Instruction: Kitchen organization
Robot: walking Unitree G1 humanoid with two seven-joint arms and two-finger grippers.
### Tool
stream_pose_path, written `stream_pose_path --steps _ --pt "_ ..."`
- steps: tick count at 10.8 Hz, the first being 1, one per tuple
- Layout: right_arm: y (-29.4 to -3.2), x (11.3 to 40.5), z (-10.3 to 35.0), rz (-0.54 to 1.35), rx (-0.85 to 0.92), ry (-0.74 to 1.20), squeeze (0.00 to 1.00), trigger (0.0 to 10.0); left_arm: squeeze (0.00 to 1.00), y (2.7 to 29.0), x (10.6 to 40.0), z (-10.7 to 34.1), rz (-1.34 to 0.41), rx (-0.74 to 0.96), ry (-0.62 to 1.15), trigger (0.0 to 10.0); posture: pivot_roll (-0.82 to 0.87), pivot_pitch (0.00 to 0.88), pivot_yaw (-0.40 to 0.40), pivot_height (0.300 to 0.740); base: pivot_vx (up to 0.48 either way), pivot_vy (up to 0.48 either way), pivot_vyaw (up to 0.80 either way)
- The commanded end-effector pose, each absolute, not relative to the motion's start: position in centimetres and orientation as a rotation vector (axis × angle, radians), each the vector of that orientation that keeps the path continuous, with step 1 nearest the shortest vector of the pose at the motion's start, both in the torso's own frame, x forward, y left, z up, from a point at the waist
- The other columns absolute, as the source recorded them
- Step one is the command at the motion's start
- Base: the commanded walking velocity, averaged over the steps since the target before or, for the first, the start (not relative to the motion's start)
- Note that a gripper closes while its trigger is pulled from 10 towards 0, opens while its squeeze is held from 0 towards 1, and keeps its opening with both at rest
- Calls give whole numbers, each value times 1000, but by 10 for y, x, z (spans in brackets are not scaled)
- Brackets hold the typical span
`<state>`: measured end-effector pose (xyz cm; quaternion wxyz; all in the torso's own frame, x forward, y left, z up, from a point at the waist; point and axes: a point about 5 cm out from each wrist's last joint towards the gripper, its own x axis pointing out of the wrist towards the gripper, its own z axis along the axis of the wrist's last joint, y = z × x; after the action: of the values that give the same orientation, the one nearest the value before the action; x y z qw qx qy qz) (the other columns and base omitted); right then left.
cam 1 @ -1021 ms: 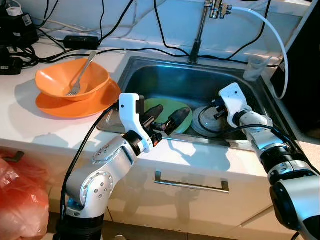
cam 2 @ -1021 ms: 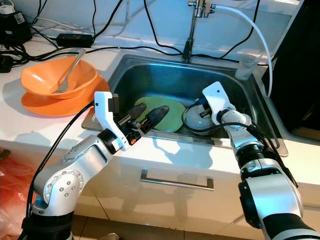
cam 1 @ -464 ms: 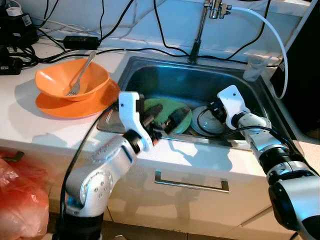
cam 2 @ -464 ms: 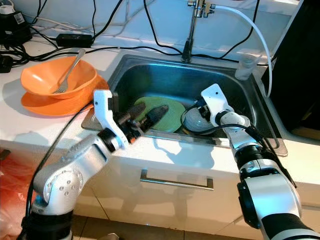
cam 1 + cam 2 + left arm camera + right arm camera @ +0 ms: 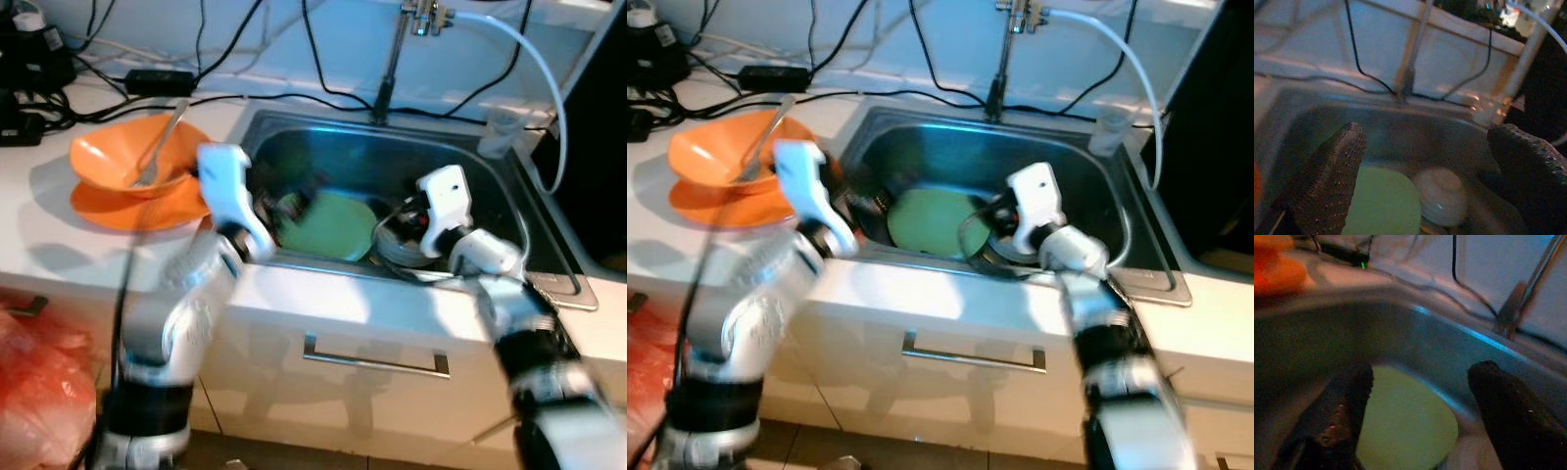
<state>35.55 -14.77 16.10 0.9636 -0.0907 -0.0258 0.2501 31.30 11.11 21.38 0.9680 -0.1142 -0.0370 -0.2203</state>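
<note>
A green plate (image 5: 333,225) lies flat in the steel sink (image 5: 460,166), with a white upturned bowl (image 5: 395,247) beside it on the right. My left gripper (image 5: 287,208) hangs open over the sink's left side, just left of the green plate, with nothing between its fingers (image 5: 1327,181). Its wrist is close to the orange bowl (image 5: 118,162). My right gripper (image 5: 415,219) is open above the white bowl, pointing toward the green plate (image 5: 1405,426). The orange bowl holds a fork (image 5: 162,137) and stands on an orange plate (image 5: 127,208) on the counter. The picture is blurred by motion.
The faucet (image 5: 392,59) rises behind the sink, with a white hose (image 5: 534,59) arching to the right. A clear plastic cup (image 5: 502,132) stands at the sink's back right corner. Black cables and chargers (image 5: 157,80) lie along the back wall. A red bag (image 5: 39,392) sits low on the left.
My left arm has swung left and back toward the orange bowl, off the sink's front edge. My right gripper has shifted left toward the green plate. Both arms are blurred.
</note>
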Motion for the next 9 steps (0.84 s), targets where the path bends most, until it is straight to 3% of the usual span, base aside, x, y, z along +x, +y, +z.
stream_pose_path --steps 1,4,5,8,9 --pt "-143 350 181 505 -143 -128 1000 10000 1000 118 319 215 -383 -216 -101 10000 1 0 -20 740 0 0 0" --pt "-134 333 198 459 -81 -178 1000 10000 996 134 332 219 -268 -183 -147 10000 -6 0 0 740 0 0 -406" --pt "-133 326 200 444 -63 -175 1000 10000 0 143 340 224 -211 -159 -168 10000 -6 0 11 740 0 0 0" --pt "-132 321 202 423 -58 -166 1000 10000 0 168 352 235 -93 -135 -212 10000 -7 0 24 740 0 0 0" --pt "-131 319 203 414 -55 -161 1000 10000 0 187 359 240 13 -97 -225 10000 -8 0 30 740 0 0 0"
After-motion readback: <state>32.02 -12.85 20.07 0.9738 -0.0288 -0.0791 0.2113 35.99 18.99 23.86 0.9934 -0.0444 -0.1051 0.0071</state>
